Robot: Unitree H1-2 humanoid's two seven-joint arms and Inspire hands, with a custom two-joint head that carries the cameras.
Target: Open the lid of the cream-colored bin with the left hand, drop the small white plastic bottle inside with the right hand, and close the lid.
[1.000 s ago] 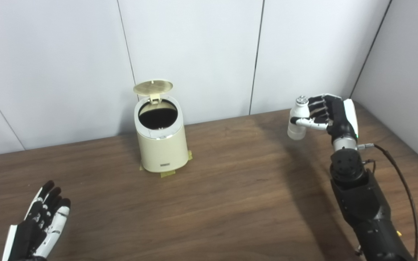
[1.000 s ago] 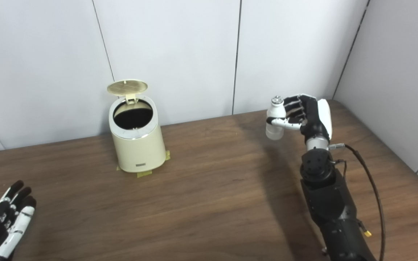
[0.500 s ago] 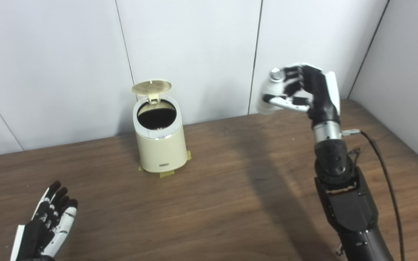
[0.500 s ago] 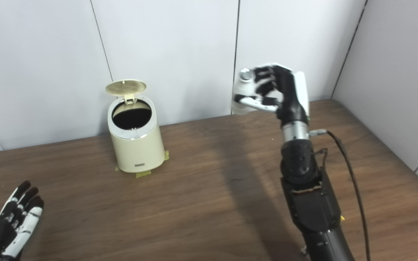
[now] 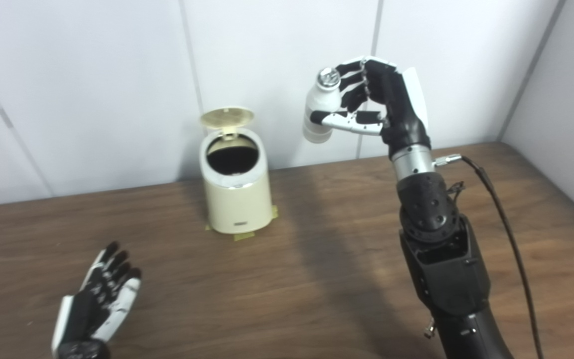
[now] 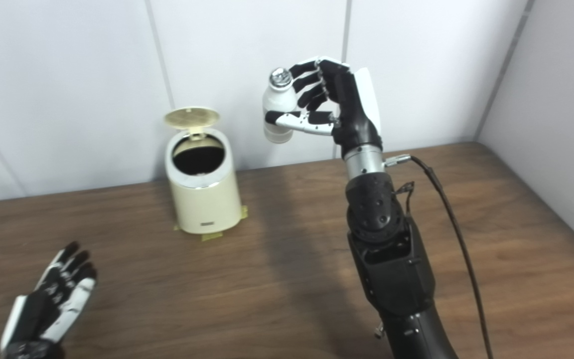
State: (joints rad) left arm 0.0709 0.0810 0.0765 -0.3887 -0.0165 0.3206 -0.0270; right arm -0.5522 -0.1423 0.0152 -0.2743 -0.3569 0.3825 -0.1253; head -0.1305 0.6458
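The cream-colored bin point(image 5: 237, 202) stands near the wall at the table's back, its round lid point(image 5: 226, 116) tipped upright and the dark inside showing. My right hand point(image 5: 378, 102) is raised high, shut on the small white plastic bottle point(image 5: 319, 108) with a silver cap, held upright. The bottle hangs in the air to the right of the bin and higher than its rim. My left hand point(image 5: 98, 304) rests low over the table's front left, open, palm facing inward, holding nothing.
The bin stands on yellow tape patches point(image 5: 243, 236) on the brown wooden table point(image 5: 317, 279). White wall panels close the back and right side. A black cable point(image 5: 506, 224) runs from the right wrist down along the arm.
My right hand has carried the bottle up and to the left, closer to the bin. The whole picture has shifted, so the camera moved. The left hand has barely moved.
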